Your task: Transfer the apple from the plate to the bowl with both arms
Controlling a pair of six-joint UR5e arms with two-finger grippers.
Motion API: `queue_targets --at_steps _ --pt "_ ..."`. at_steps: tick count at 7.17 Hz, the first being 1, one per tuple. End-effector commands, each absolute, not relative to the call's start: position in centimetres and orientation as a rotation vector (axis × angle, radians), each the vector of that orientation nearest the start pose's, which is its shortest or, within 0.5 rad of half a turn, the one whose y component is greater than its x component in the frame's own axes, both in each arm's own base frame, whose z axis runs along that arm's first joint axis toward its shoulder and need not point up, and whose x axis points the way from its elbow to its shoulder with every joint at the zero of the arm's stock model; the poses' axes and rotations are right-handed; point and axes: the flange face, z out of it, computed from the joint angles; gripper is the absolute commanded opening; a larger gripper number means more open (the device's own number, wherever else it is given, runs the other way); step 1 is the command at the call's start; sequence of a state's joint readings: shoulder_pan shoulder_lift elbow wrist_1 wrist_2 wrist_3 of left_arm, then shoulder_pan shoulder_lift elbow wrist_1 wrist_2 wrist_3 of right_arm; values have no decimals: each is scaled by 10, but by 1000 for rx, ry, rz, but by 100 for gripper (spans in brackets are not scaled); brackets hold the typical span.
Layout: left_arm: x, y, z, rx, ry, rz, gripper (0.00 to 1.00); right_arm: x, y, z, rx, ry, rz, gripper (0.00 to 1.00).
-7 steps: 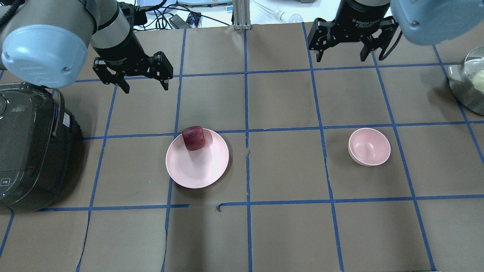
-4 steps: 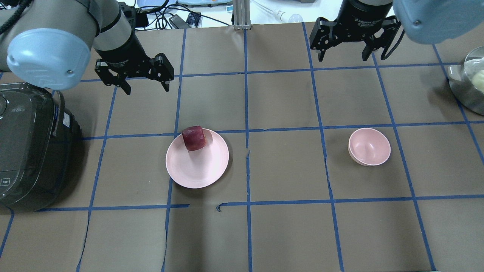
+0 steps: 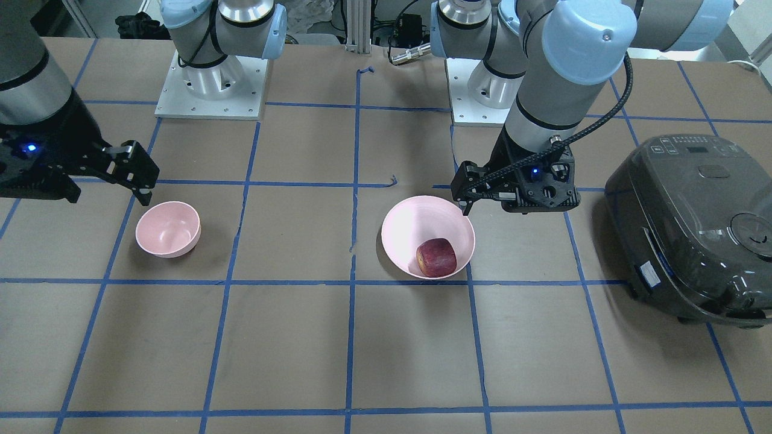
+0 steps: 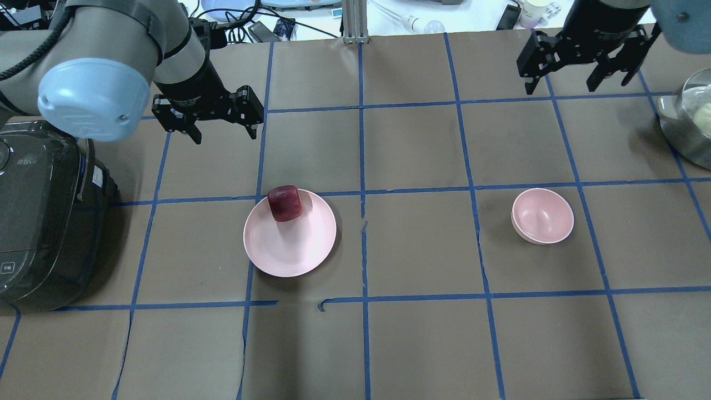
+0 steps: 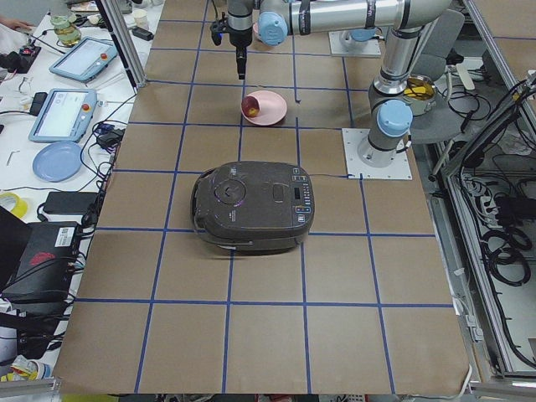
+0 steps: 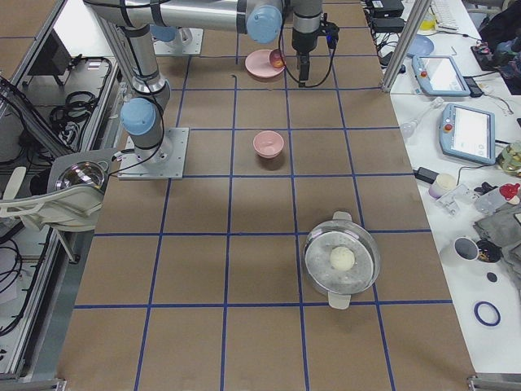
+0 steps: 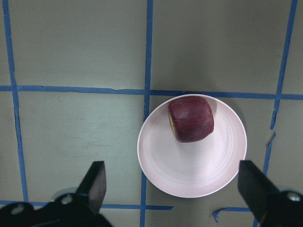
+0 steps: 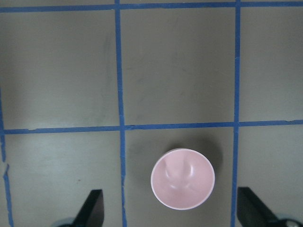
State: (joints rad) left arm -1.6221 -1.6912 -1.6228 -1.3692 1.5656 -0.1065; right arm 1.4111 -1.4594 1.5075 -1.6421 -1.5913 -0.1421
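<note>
The dark red apple [image 4: 285, 203] sits on the far rim side of the shallow pink plate [image 4: 289, 250], left of the table's middle. Both show in the left wrist view: apple [image 7: 191, 119], plate [image 7: 189, 175]. The small deep pink bowl [image 4: 542, 215] stands empty to the right and shows in the right wrist view [image 8: 182, 178]. My left gripper [image 4: 225, 136] is open and empty, up in the air beyond the plate and a little left of the apple. My right gripper [image 4: 559, 88] is open and empty, high above the table beyond the bowl.
A dark rice cooker [image 4: 44, 222] stands at the left edge, close to my left arm. A metal pot [image 4: 689, 122] with a pale round thing inside stands at the right edge. Blue tape lines grid the brown table.
My left gripper has moved right and slightly nearer the plate. My right gripper has moved to the right, past the bowl's line. Both stay open; apple, plate and bowl have not moved.
</note>
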Motion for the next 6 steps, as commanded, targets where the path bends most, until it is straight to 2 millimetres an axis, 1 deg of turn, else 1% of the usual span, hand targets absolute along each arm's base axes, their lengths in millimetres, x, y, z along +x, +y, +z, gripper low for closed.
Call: queue_targets --at_steps 1,2,3,4,5,6 --pt "-165 -531 415 -82 3149 -42 100 -33 -556 397 17 3114 52 100" --pt "-167 -530 412 -77 3148 -33 100 -48 -541 352 53 3092 100 100" --pt "-168 -530 411 -118 3147 -30 100 -48 -531 315 56 3101 62 100" --pt "-169 -531 410 -149 3147 -25 100 -53 -513 272 41 3105 40 100" --pt "-170 -530 404 -150 3146 -6 100 -56 -491 239 46 3107 23 94" --pt "-183 -524 386 -128 3147 -23 100 -51 -473 216 -15 3104 40 76"
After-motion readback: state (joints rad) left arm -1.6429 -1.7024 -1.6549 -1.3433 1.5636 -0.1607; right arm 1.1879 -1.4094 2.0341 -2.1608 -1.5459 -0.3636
